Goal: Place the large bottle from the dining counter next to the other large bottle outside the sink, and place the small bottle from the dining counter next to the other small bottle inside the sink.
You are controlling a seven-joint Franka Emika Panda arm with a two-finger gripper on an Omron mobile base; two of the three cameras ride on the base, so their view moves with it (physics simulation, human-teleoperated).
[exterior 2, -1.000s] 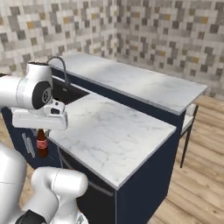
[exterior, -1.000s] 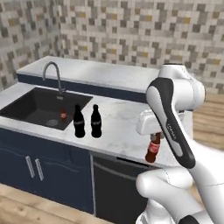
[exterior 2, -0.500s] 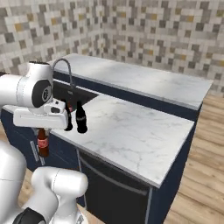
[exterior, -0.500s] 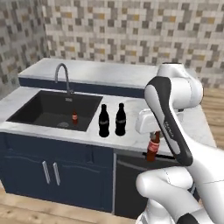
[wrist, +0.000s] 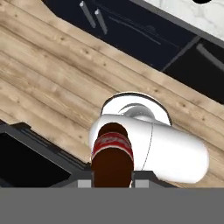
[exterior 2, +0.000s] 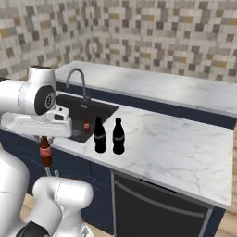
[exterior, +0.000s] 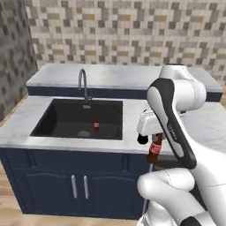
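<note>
My gripper [exterior: 155, 139] [exterior 2: 45, 139] [wrist: 112, 175] is shut on the small bottle [exterior: 154, 150] [exterior 2: 45, 153] [wrist: 111, 154], a brown one with a red label. The bottle hangs below the hand, in front of the counter's edge and right of the sink [exterior: 66, 128] [exterior 2: 99, 107]. The other small bottle [exterior: 96, 124] [exterior 2: 86, 125] stands upright inside the black basin. Two tall near-black large bottles [exterior 2: 99, 135] [exterior 2: 119, 136] stand side by side on the marble just right of the sink. The dining counter [exterior: 119, 74] [exterior 2: 162, 88] runs along behind the sink.
A curved steel faucet [exterior: 82, 81] [exterior 2: 78, 78] rises at the sink's back edge. Navy cabinet doors [exterior: 79, 187] and a dark dishwasher front [exterior 2: 157, 208] lie below the counter. Wooden floor [wrist: 52, 78] shows under the hand. Bare marble [exterior 2: 185, 148] spreads right of the bottles.
The whole scene has slid right in both base views: the base has moved left along the counter, toward the sink. The gripper still holds the small bottle.
</note>
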